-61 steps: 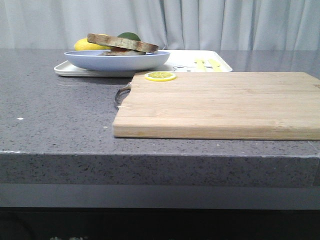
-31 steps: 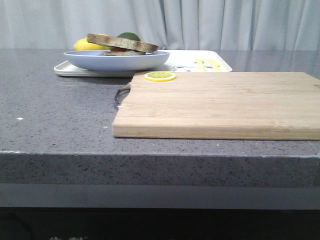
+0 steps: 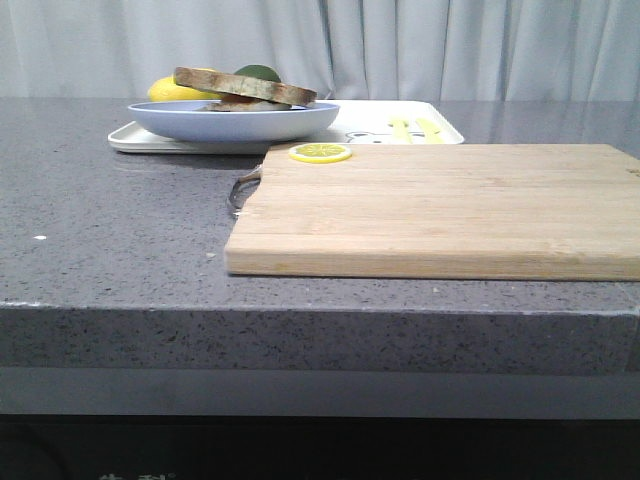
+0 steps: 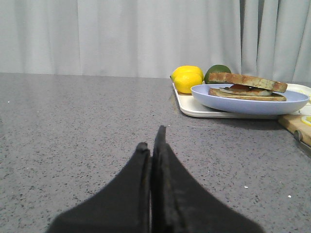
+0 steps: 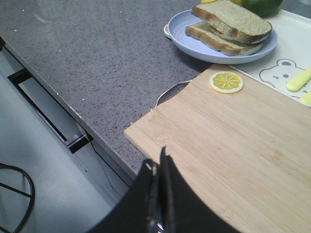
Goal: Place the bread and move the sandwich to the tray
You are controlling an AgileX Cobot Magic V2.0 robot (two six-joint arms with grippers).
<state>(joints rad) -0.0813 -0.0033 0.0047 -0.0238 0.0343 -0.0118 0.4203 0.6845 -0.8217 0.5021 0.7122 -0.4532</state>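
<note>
Both the left gripper (image 4: 154,145) and right gripper (image 5: 158,167) are clenched empty; the sandwich (image 5: 232,25) on the plate (image 5: 187,41) ahead already rests on the tray (image 5: 291,29), so the task looks done.

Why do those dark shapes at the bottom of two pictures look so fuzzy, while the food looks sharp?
Left wrist view: the left gripper sits too close to the lens, so it blurs; the sandwich is crisp. Right wrist view: the right gripper blurs likewise; the lemon slice is sharp.
</note>
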